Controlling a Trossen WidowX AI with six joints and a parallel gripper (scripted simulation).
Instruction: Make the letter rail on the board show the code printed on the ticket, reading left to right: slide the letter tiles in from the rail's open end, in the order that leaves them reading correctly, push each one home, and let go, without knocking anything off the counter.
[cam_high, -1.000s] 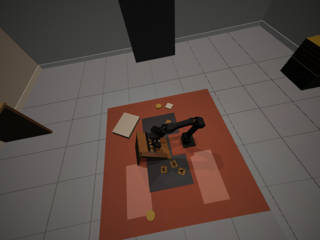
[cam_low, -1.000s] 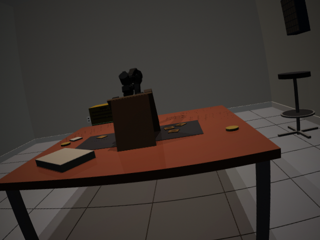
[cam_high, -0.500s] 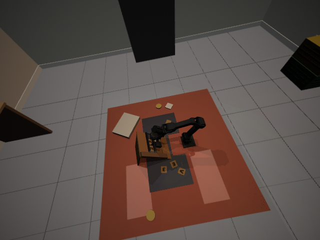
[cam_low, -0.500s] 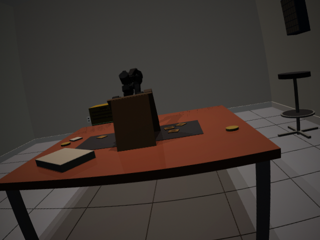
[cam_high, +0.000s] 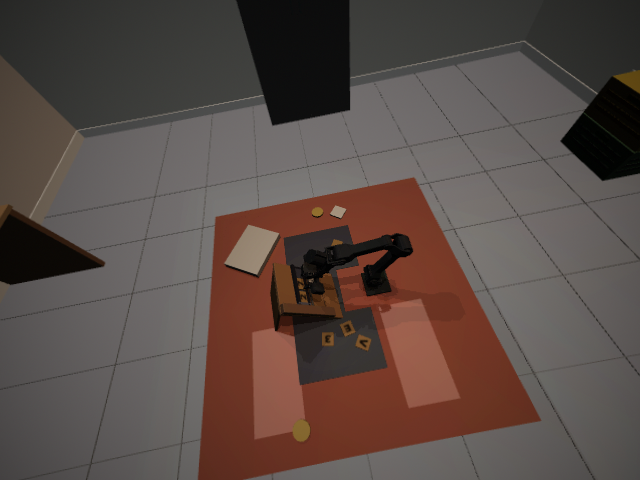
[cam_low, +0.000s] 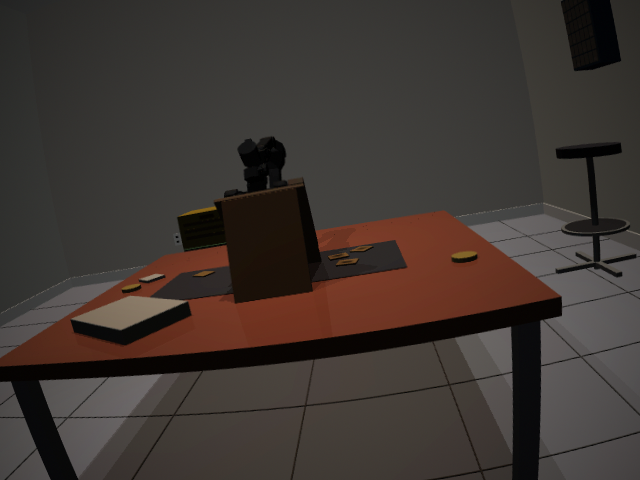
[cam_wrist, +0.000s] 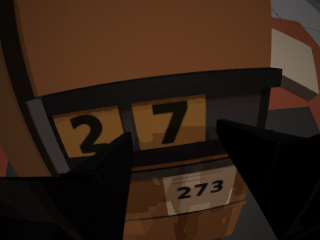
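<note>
The jaws of the gripper (cam_high: 313, 288) (cam_wrist: 174, 128) stand apart, released, before the rail (cam_high: 295, 283) (cam_wrist: 170, 82). In the wrist view, tile 2 (cam_wrist: 87, 134) sits in the rail at nine o'clock of tile 7 (cam_wrist: 170, 122), the slot at 7's three o'clock unfilled; the ticket (cam_wrist: 200, 192), reading 273, is at five o'clock. From above, three loose tiles (cam_high: 347, 328) (cam_low: 346, 261) lie at five o'clock from the board (cam_high: 281, 289) (cam_low: 268, 242) (cam_wrist: 145, 40)

Dim light overall; pale patches and soft shadows cross the red tabletop (cam_high: 341, 408) (cam_low: 392, 304), the wrist view darkest low down
</note>
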